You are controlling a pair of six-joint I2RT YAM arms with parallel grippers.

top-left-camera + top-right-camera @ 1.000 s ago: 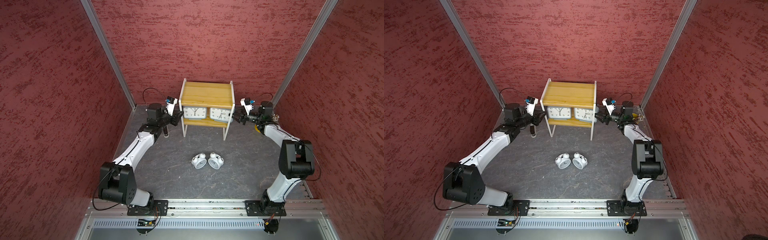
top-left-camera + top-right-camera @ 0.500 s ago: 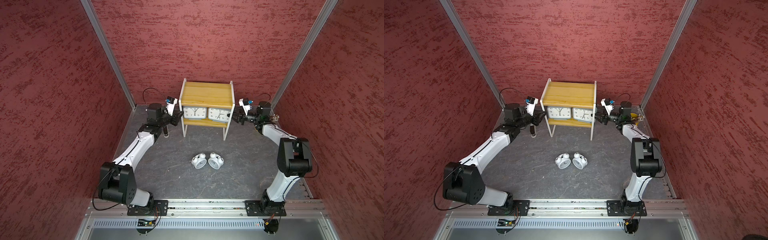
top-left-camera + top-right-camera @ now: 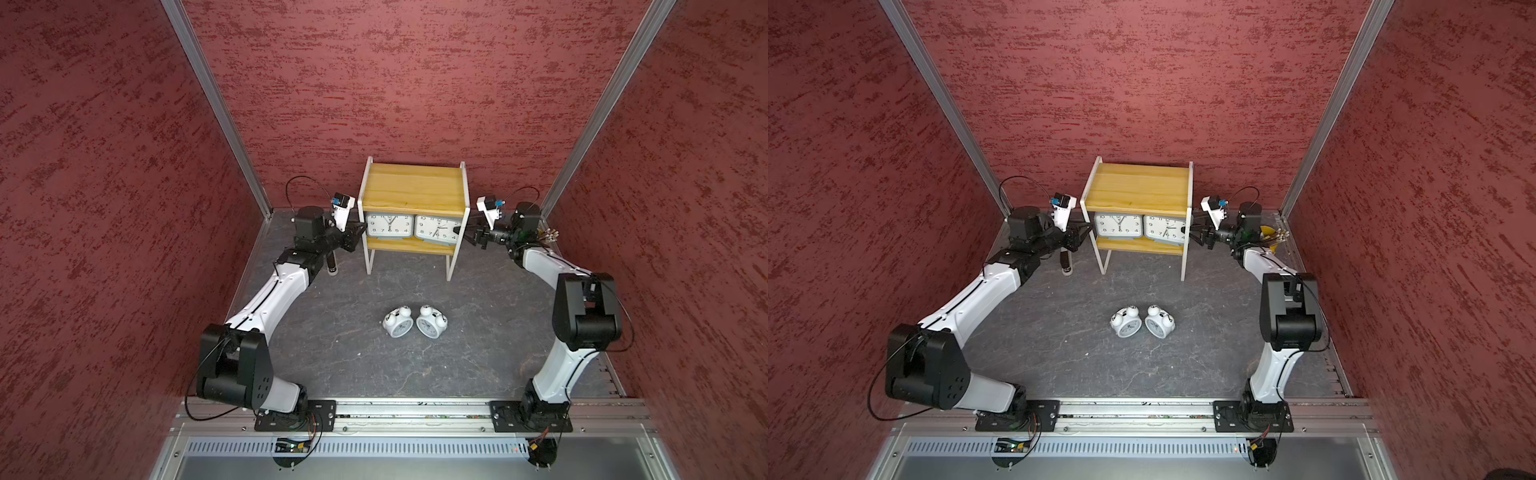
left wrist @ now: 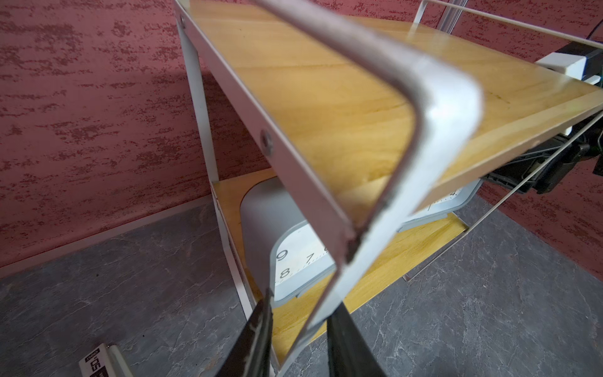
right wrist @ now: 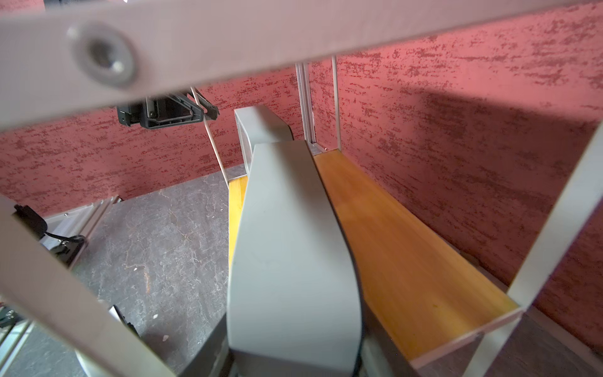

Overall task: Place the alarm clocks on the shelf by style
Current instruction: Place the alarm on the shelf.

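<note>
In both top views the task looks about half done. Two grey clocks [image 3: 389, 225] [image 3: 1165, 230] stand side by side, faces forward, on the lower board [image 3: 409, 246] of the shelf [image 3: 411, 187]. Two white clocks [image 3: 397, 323] [image 3: 1158, 322] rest close together on the bench [image 3: 353, 353], well in front of it. The shelf's top is bare, so that pair seems to be what is left to place. The left arm stretches forward, and the left hand [image 3: 357, 232] meets the shelf's front left post [image 3: 365, 253]. The right arm bends at the elbow and reaches in from the other side, with the right hand [image 3: 467, 232] at the outer end of the nearer grey clock. In the left wrist view the left hand [image 4: 300, 306] pinches the white post [image 4: 359, 248], with a dark finger [image 4: 257, 336] on each side. A grey clock [image 4: 261, 212] sits on the lower board just behind it. In the right wrist view a grey clock's side [image 5: 293, 244] fills the middle, lying along the lower board [image 5: 408, 244], and the second clock is beyond it. The right hand itself barely shows here. Whether it grips the clock or stands free of it cannot be told.
</note>
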